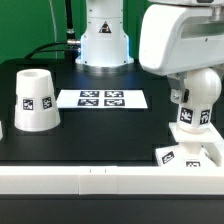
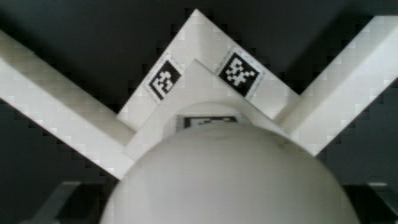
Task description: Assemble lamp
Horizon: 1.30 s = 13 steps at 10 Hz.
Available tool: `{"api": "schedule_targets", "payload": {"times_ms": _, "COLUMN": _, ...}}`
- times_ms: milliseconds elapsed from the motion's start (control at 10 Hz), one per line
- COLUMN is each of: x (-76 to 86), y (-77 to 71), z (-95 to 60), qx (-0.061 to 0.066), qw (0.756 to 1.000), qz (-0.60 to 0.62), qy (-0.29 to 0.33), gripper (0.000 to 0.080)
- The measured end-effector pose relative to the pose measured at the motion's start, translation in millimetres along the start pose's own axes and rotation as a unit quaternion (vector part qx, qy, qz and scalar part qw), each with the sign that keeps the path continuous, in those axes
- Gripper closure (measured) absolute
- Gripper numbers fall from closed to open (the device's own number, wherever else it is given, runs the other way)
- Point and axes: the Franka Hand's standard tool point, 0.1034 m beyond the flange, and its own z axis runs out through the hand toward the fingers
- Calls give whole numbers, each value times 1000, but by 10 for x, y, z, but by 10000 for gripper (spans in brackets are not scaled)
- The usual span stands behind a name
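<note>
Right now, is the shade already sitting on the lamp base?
No, the shade stands alone at the exterior view's left, well apart from the base at its right.

Open tabletop (image 1: 100,135) between shade (image 1: 35,100) and bulb (image 1: 196,98)

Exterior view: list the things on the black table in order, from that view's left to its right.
shade → marker board → bulb. The base shares the bulb's span, so it is left out.
</note>
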Motion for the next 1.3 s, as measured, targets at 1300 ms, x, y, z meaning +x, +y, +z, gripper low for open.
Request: {"api": "schedule_targets", "payload": {"times_ms": 1300, "x": 6, "y": 47, "z": 19, "qx": 50, "qw": 878, "qz": 476, "qy": 30, "gripper": 222}}
